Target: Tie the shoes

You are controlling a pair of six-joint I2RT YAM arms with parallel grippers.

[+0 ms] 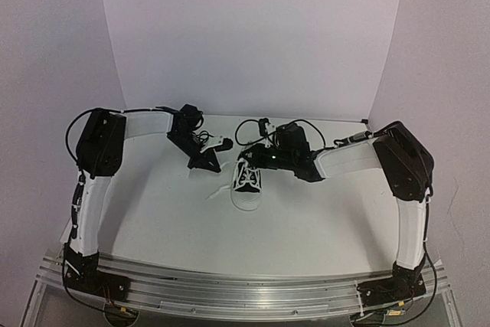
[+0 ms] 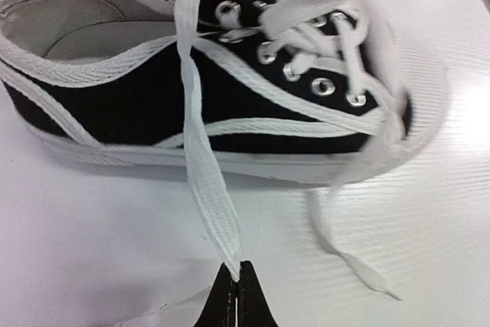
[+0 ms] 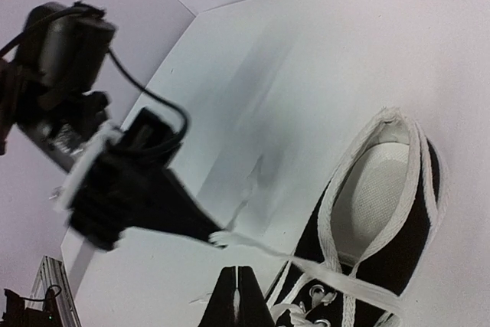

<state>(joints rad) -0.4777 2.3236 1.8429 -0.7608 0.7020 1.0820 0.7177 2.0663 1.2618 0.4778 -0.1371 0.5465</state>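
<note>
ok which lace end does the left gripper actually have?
The taut lace: it runs from the top eyelets across the side of the sneaker into the shut fingertips of the left gripper. The slack lace lies loose on the table by the toe.

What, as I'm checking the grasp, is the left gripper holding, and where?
The left gripper pinches a white shoelace far out from the black sneaker.

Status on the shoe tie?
Left tool shut on lace, stretched out from sneaker. Right tool shut near the eyelets, grip on anything unclear. No bow yet. Nothing seen in the way.
</note>
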